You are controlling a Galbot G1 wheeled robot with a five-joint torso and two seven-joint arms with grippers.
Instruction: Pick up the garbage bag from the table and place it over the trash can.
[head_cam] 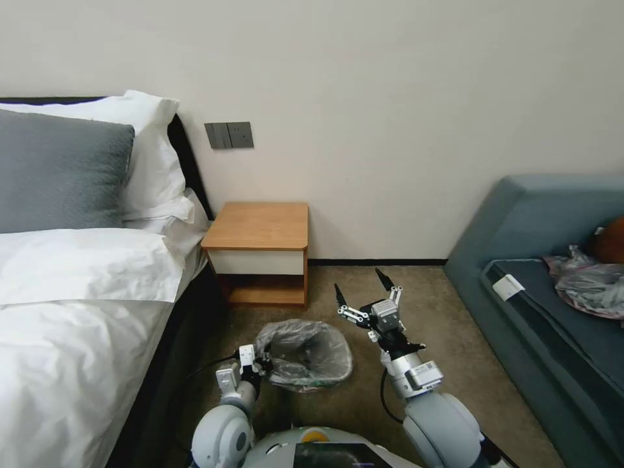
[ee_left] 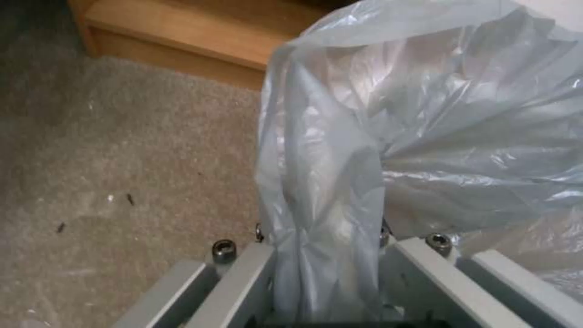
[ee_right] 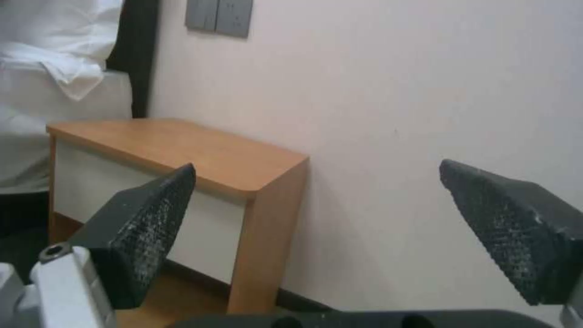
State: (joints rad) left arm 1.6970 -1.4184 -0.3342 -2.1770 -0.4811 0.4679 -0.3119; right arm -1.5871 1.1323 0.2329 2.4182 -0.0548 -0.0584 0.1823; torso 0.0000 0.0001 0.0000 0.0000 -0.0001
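In the head view, the thin, wrinkled, translucent grey plastic garbage bag (head_cam: pixel 304 354) is draped over the small trash can (head_cam: pixel 311 386) on the carpet, near the orange-brown wooden counter (head_cam: pixel 260 225). The left gripper (head_cam: pixel 259 365) pinches the bag's left edge. The right gripper (head_cam: pixel 361 290) hovers right of the can, fingers spread.

In the left wrist view, the fingers (ee_left: pixel 419 269) clamp bunched bag plastic (ee_left: pixel 376 136).

In the right wrist view, black textured fingers (ee_right: pixel 152 223) stand apart, facing the counter (ee_right: pixel 200 155).

Table (head_cam: pixel 260 225) stands far against the wall, bed (head_cam: pixel 78 312) to its left. Trash can (head_cam: pixel 311 382) sits near, garbage bag (head_cam: pixel 300 354) over it. Sofa (head_cam: pixel 552 292) lies right.
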